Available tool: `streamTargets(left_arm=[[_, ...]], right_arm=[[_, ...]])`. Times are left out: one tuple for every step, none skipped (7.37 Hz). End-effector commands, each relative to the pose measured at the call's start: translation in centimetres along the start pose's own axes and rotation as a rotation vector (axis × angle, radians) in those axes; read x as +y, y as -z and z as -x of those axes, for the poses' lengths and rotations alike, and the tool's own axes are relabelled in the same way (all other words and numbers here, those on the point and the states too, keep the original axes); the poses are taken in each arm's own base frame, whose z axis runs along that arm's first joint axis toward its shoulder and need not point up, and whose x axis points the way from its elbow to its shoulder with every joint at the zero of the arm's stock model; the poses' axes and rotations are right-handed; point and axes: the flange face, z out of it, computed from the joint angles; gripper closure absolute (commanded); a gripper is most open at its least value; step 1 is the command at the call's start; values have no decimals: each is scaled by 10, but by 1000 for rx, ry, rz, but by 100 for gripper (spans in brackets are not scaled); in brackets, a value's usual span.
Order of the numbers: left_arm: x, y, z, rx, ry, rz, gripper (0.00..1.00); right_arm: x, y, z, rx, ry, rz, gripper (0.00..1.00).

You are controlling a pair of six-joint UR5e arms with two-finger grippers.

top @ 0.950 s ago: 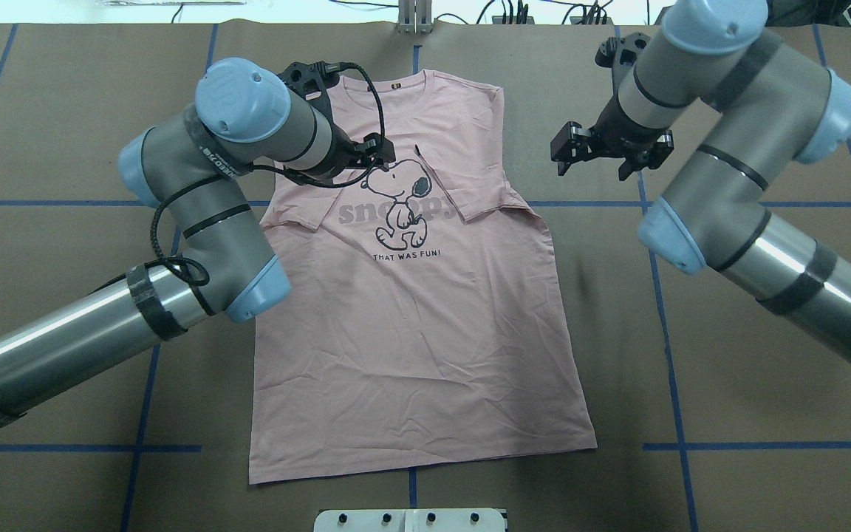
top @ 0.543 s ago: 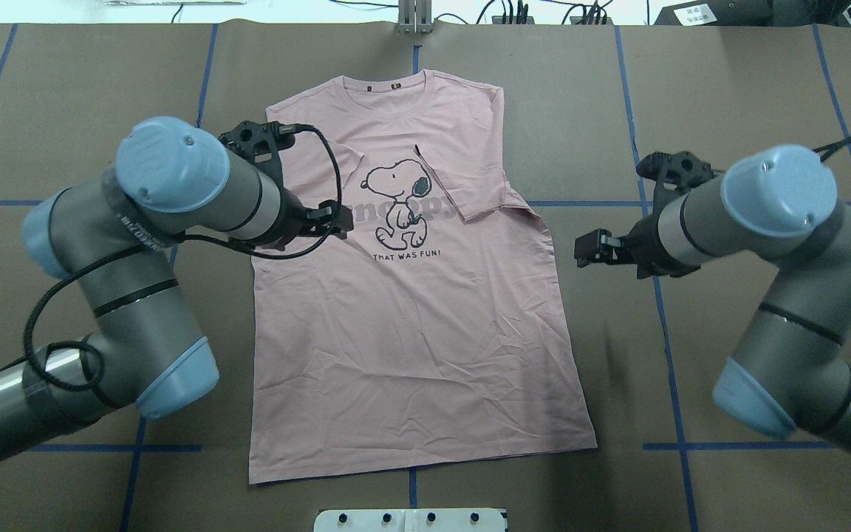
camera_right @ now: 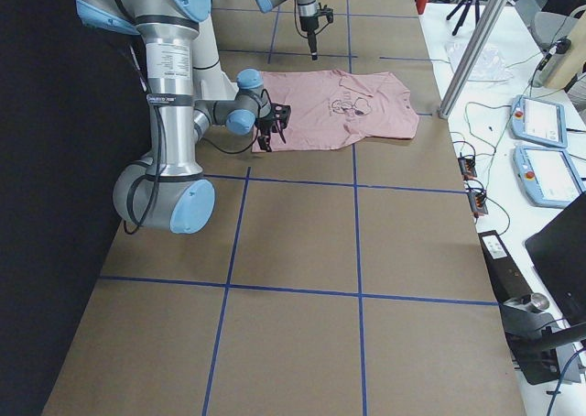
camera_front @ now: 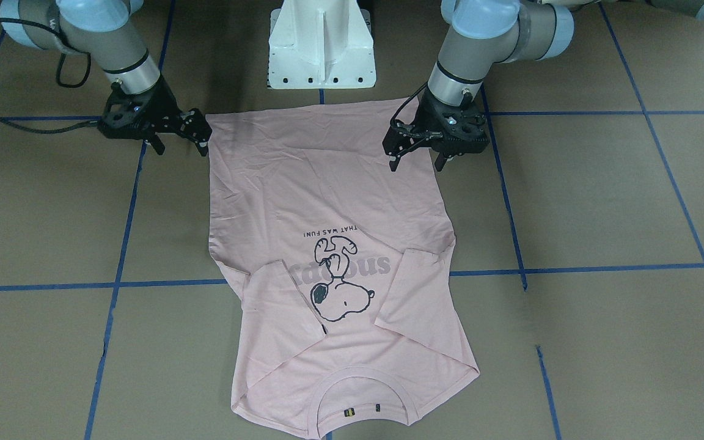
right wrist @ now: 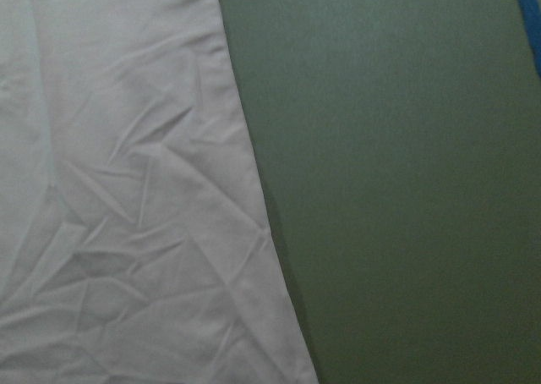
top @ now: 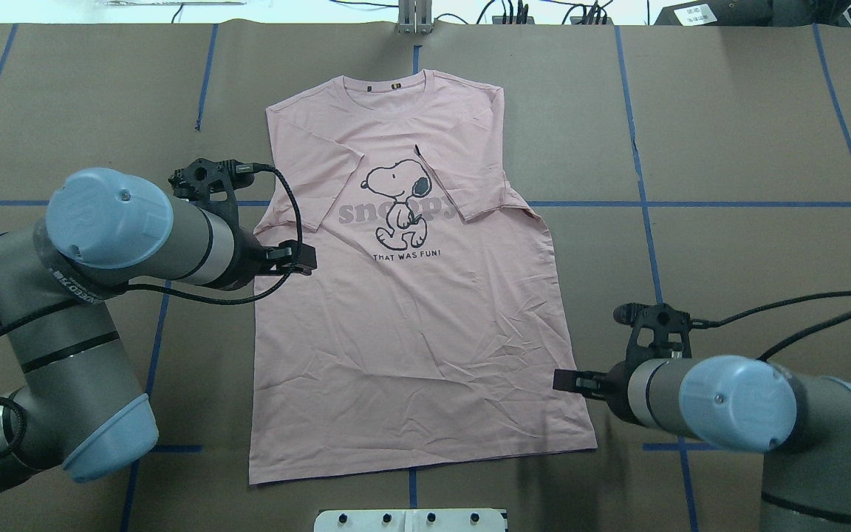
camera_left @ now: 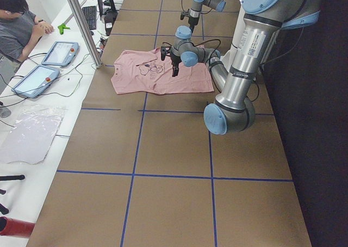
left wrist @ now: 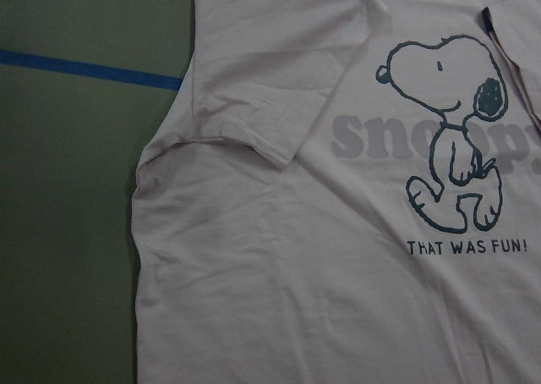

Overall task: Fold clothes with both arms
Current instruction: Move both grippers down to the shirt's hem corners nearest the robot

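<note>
The pale pink T-shirt (top: pixel 425 332) lies flat and face up on the brown table, collar far from the robot. Both sleeves are folded in over the chest beside the dog print (top: pixel 400 199). My left gripper (top: pixel 301 260) is open and empty, above the shirt's left side edge below the folded sleeve; in the front view it (camera_front: pixel 414 164) hangs over that edge. My right gripper (top: pixel 566 380) is open and empty at the shirt's right side edge near the hem; the front view shows it (camera_front: pixel 182 148) by the hem corner. The wrist views show cloth and bare table, no fingers.
The white pedestal (camera_front: pixel 321 43) stands just behind the hem. Blue tape lines (top: pixel 728 204) cross the brown table cover. A person (camera_left: pixel 19 24) sits with tablets (camera_left: pixel 57 52) on the white bench beyond the collar side.
Both arms have swung back toward the robot along the shirt's sides: the left gripper from the print to the left edge, the right from beside the sleeve to near the hem. The shirt has not moved.
</note>
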Motion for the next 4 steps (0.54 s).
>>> streamTargets(left_arm=[[3,2,-1,6,8,4,0],[4,1,-2,6,8,5,0],[3,0,-1,4,6,4,0],[3,0,-2,4,6,5,0]], right_arm=[[43,-12,-4,20,36,1,0],[46,-12,-4,20,40,6,0],[49,-14,-3,28,44,9,0],[50,-16,-2,46,47,9,0]])
